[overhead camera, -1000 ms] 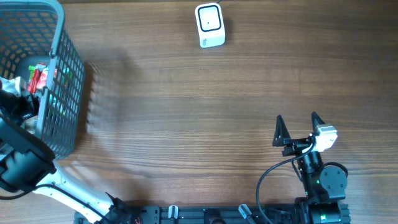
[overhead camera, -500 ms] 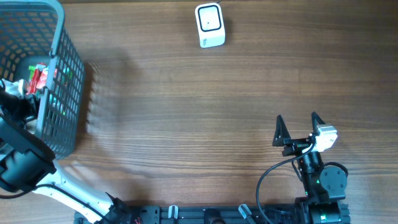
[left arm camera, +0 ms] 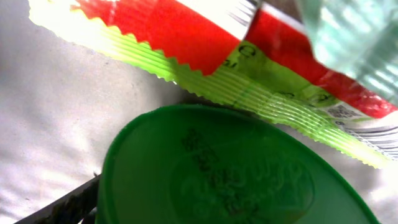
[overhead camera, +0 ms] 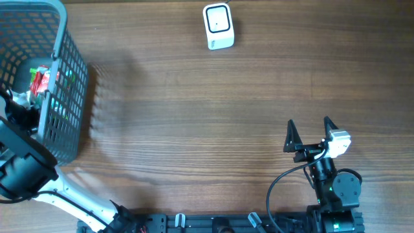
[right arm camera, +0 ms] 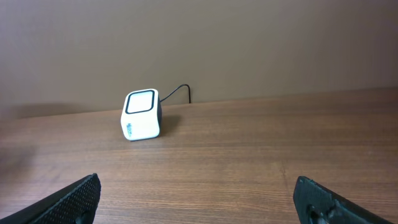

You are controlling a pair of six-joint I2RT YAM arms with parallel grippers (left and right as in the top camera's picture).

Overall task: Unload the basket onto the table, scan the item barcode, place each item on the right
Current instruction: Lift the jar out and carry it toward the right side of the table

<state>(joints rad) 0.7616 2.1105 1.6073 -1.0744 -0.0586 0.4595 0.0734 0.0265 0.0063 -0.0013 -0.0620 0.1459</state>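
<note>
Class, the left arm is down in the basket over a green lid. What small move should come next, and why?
Probably close the left gripper on the green lid: it fills the wrist view right below, no grip shows yet, and the scanner stands far across the table.

Right hand (overhead camera: 309, 124) spread wide; left hand (overhead camera: 14, 111) open.

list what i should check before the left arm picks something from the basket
1. Left tool inside the basket: ok.
2. Item under it: ok, a green lid lies close below, a red and green wrapper next to it.
3. Left tool open: ok.
4. Barcode in sight: ok on the wrapper, none seen on the lid.
5. Scanner standing free on the table: ok.
6. Right tool open, empty: ok.
</note>
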